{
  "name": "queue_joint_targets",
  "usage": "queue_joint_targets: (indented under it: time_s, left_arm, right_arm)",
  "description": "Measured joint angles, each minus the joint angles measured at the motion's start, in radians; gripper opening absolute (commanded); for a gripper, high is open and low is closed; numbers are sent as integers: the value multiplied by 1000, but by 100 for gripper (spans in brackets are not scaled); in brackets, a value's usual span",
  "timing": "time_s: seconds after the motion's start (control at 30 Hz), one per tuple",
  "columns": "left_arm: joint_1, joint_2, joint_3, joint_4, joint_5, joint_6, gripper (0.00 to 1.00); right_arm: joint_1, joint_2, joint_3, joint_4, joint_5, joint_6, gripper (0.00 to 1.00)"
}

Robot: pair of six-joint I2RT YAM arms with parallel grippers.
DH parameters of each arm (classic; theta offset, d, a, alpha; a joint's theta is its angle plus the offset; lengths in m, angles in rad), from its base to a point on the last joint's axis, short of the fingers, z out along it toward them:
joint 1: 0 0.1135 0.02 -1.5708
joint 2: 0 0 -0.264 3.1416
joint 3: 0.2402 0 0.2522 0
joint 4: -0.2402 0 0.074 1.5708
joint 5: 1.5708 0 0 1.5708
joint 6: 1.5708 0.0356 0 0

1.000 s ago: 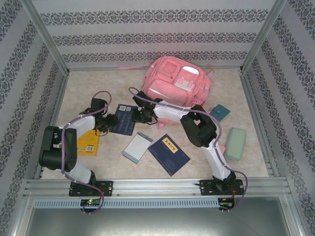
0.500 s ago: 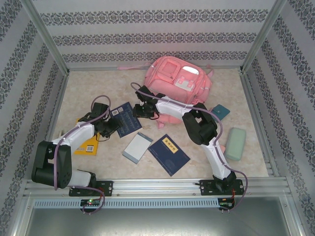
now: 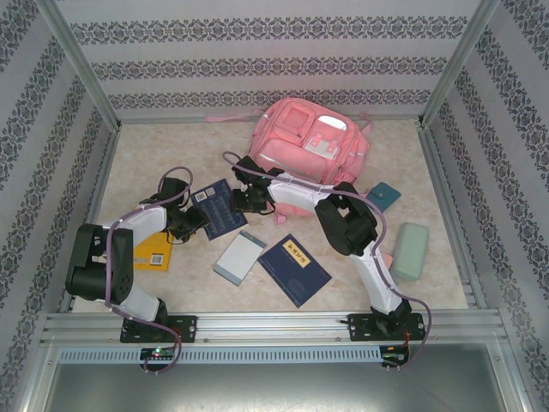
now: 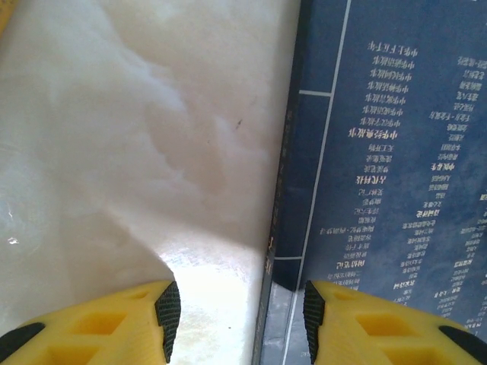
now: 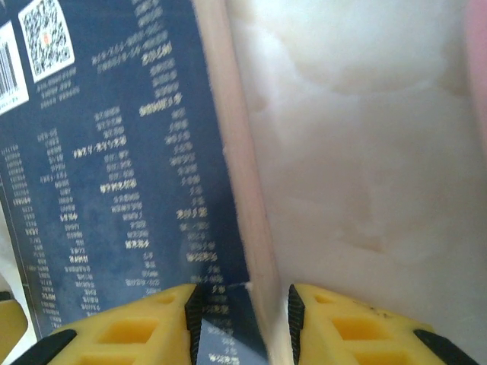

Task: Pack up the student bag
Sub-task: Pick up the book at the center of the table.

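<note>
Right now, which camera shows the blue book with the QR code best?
The top external view: it shows nearly the whole book, flat on the table. The left wrist view gives its spine and printed cover close up; the right wrist view its QR code and page edge.

The student bag [image 3: 309, 146] lies at the back of the table [image 3: 429, 292]. Before it lie four books [image 3: 294, 269]; right of them, a pouch [image 3: 383, 196] behind a pencil case [image 3: 411, 251].

Small print, too fine for me to read
I see white Chinese columns, a QR code [image 5: 46, 34] and a barcode [image 5: 5, 68] on the dark blue book [image 5: 114, 167].
</note>
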Motion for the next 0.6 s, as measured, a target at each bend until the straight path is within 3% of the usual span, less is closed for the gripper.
queue_joint_targets:
  time_s: [0.6]
  left_arm:
    - [16,-79,-110,148,77,-19,44]
  right_arm:
    - [38,19,19,18,-39,11,36]
